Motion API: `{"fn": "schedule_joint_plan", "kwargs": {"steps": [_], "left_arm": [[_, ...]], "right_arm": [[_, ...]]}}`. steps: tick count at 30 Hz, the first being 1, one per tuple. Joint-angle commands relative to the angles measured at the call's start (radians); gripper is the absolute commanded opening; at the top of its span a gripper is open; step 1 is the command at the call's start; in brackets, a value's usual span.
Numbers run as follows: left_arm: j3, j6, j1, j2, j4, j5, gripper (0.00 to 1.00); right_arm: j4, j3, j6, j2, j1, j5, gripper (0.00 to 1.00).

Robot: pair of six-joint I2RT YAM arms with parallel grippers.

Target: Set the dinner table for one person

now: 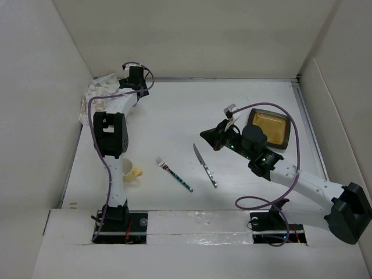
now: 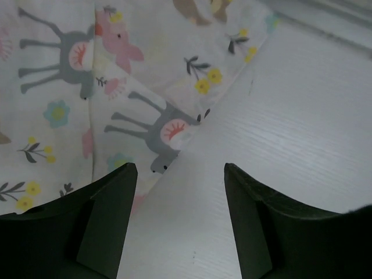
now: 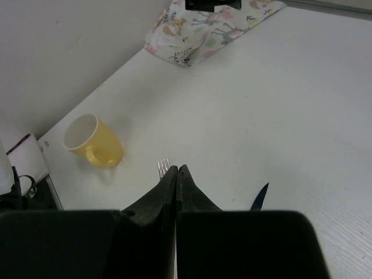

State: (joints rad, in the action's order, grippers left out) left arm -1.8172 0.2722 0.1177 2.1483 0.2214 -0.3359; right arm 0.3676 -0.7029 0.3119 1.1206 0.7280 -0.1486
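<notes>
The dinner table [image 1: 174, 116] is a large white board. At its far left corner lies a crumpled animal-patterned placemat [image 1: 99, 90], also in the left wrist view [image 2: 87, 87]. My left gripper [image 2: 180, 168] hovers open over the placemat's edge, with bare table [image 2: 290, 128] between its fingers; from above, the left gripper [image 1: 129, 86] is at the cloth's right side. My right gripper [image 1: 206, 135] hangs shut and empty above mid-table. In the right wrist view, fork tines [image 3: 164, 167] show just past the right gripper [image 3: 177, 168], with a knife tip [image 3: 260, 197] to the right.
A fork [image 1: 174, 174] and a knife [image 1: 204, 165] lie near the front centre. A yellow mug [image 1: 131, 170] stands upright by the left arm. A dark square plate [image 1: 269, 128] with an amber inside sits at the right. White walls enclose the table.
</notes>
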Motion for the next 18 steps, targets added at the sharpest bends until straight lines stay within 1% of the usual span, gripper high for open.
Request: {"fn": "schedule_joint_plan", "kwargs": {"steps": [1,2,3,4,5,6,7,9,12,15,18], "left_arm": [[-0.222,-0.042,-0.001,0.137,0.116,-0.041,0.6],[-0.223,-0.042,-0.001,0.137,0.131,-0.041,0.62],[-0.252,-0.051,-0.001,0.187,0.14,-0.04,0.64],[-0.308,-0.054,-0.001,0.211,0.159,-0.037,0.66],[-0.333,-0.059,-0.001,0.234,0.167,-0.028,0.66],[-0.364,-0.071,-0.001,0.28,0.177,-0.025,0.68],[-0.419,-0.074,-0.001,0.306,0.206,-0.032,0.69],[-0.458,-0.079,-0.001,0.356,0.222,-0.034,0.7],[-0.472,-0.071,-0.027,0.387,0.233,-0.029,0.7],[-0.45,-0.064,-0.046,0.4,0.222,0.018,0.71],[-0.455,-0.114,-0.058,0.424,0.219,0.035,0.67]], "right_arm": [[0.042,0.0,-0.02,0.002,0.01,0.024,0.0],[0.044,0.0,-0.02,0.007,0.01,0.023,0.0],[0.042,-0.001,-0.025,0.008,0.01,0.021,0.05],[0.041,-0.003,-0.028,0.013,0.01,0.021,0.09],[0.04,-0.003,-0.03,0.018,0.01,0.024,0.15],[0.044,-0.004,-0.03,0.024,0.01,0.027,0.24],[0.047,-0.007,-0.028,0.031,0.01,0.024,0.28],[0.044,-0.01,-0.03,0.048,0.01,0.021,0.34],[0.051,-0.015,-0.028,0.07,0.01,0.023,0.35],[0.047,-0.017,-0.028,0.073,0.01,0.02,0.36],[0.059,-0.018,-0.025,0.08,0.01,0.024,0.36]]}}
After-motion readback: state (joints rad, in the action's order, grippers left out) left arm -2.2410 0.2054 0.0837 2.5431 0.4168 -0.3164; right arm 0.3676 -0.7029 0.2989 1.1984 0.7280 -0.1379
